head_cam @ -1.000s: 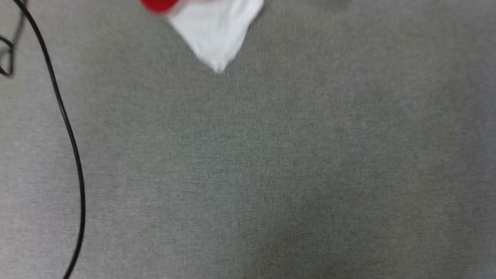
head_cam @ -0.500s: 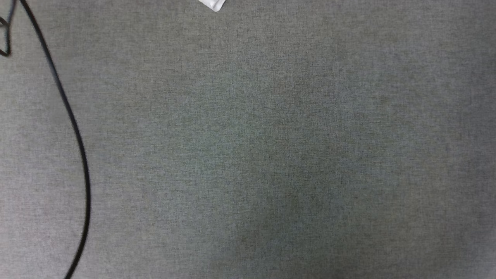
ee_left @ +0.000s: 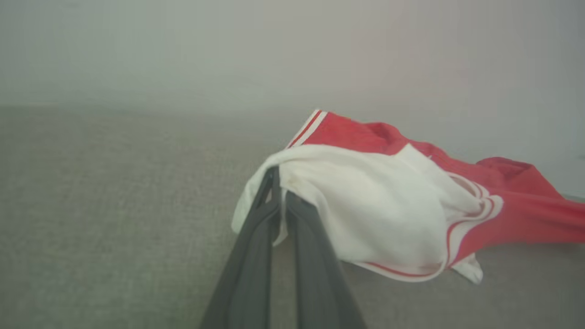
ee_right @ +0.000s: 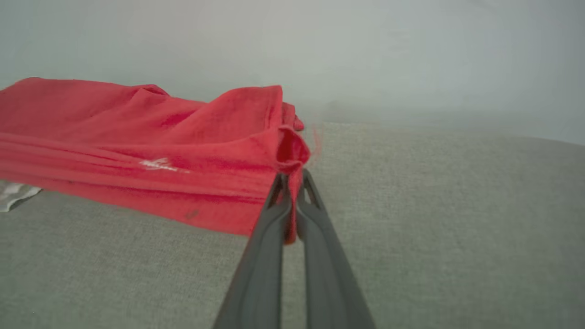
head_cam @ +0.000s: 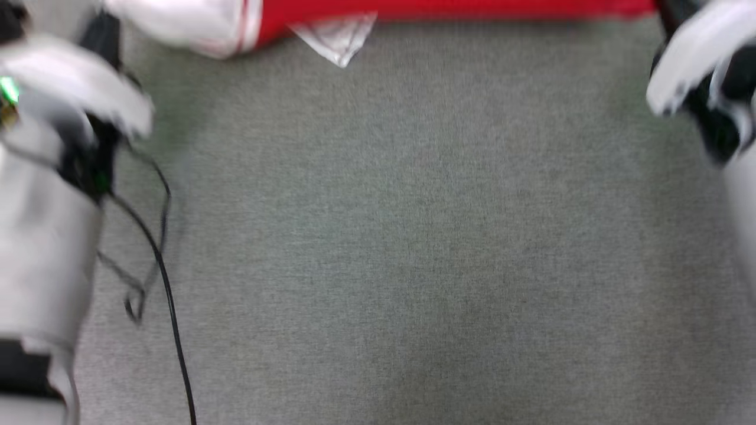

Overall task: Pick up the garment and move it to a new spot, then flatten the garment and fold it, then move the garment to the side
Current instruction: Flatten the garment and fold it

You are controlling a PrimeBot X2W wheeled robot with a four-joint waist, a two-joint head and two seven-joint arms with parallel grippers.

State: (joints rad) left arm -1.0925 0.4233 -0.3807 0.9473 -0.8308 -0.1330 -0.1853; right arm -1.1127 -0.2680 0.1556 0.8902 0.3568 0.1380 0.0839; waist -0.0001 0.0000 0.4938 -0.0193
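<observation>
The garment [head_cam: 449,9], red with a white sleeve [head_cam: 177,20], stretches along the top edge of the head view, and a white corner [head_cam: 339,41] hangs below it. My blurred left arm [head_cam: 53,177] and right arm [head_cam: 703,77] flank it. In the left wrist view my left gripper [ee_left: 279,180] is shut on the white sleeve [ee_left: 365,205] with its red-striped trim. In the right wrist view my right gripper [ee_right: 292,178] is shut on a bunched red edge of the garment [ee_right: 137,160], which sags away to the left just above the surface.
A grey woven surface [head_cam: 413,236] spreads below the garment. A black cable [head_cam: 168,307] curls beside my left arm and runs to the bottom edge. A pale blurred wall [ee_right: 365,45] stands behind.
The head view has shifted. Half a second ago only the white corner showed at its top edge; now the red band spans the top and both arms are in view at the sides.
</observation>
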